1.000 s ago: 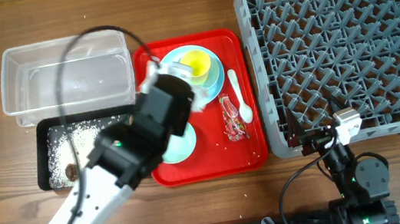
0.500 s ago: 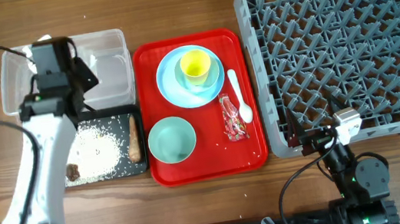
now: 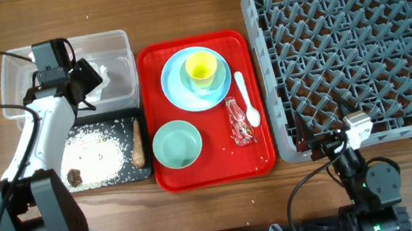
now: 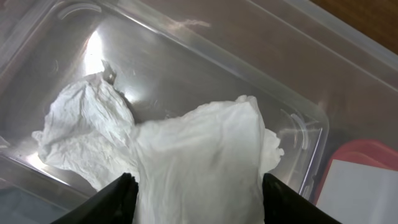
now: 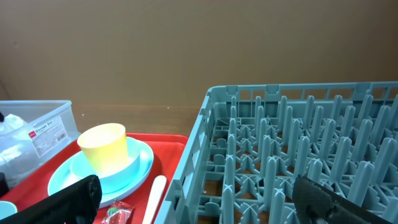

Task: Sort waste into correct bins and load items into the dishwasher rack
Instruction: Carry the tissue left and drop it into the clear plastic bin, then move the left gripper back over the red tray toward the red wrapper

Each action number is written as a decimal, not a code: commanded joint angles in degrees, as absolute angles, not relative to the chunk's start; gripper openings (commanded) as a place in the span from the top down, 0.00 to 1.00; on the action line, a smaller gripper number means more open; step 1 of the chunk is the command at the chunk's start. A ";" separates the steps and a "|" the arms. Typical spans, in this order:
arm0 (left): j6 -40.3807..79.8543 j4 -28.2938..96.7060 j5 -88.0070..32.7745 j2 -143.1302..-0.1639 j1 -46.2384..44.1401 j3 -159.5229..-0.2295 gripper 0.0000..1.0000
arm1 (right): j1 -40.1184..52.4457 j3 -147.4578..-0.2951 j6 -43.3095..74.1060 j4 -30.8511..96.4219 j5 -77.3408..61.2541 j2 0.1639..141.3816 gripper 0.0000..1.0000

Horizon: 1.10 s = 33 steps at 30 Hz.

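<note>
A crumpled white tissue (image 4: pixel 199 143) lies in the clear tub (image 3: pixel 16 65) at the far left corner of the surface (image 3: pixel 199 5), between the spread fingers of the released left claw (image 4: pixel 196 196). Just nearer, the black tray (image 3: pixel 107 181) holds white grains (image 3: pixel 99 149) and a brown stick (image 3: pixel 137 143). The red tray (image 3: pixel 221 171) at mid-surface carries a blue plate (image 3: pixel 177 87) with a yellow cup (image 3: pixel 200 67), a green bowl (image 3: pixel 176 145), a white spoon (image 3: pixel 247 100) and a red wrapper (image 3: pixel 240 123). The right claw (image 5: pixel 199 199), wide apart and empty, hovers at the near edge by the grey rack (image 3: pixel 356 40).
</note>
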State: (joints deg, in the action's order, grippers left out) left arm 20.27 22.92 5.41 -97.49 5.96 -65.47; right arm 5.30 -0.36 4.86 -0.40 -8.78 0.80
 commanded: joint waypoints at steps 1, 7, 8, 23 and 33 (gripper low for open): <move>19.79 23.38 2.11 -94.08 6.11 -65.71 0.31 | 5.23 -0.32 4.62 -0.64 -9.04 0.80 0.00; 19.99 25.30 -2.63 -85.01 6.11 -65.71 0.19 | 5.23 -0.32 4.62 -0.64 -9.04 0.80 0.00; 19.97 26.72 -2.48 -82.61 6.13 -65.71 0.20 | 5.23 -0.32 4.62 -0.64 -9.04 0.80 0.00; 21.50 27.88 1.87 -88.88 6.24 -65.69 0.02 | 5.23 -0.32 4.62 -0.64 -9.04 0.80 0.00; 21.50 27.27 -5.26 -88.73 6.22 -65.69 0.14 | 5.23 -0.32 4.62 -0.67 -9.04 0.95 0.00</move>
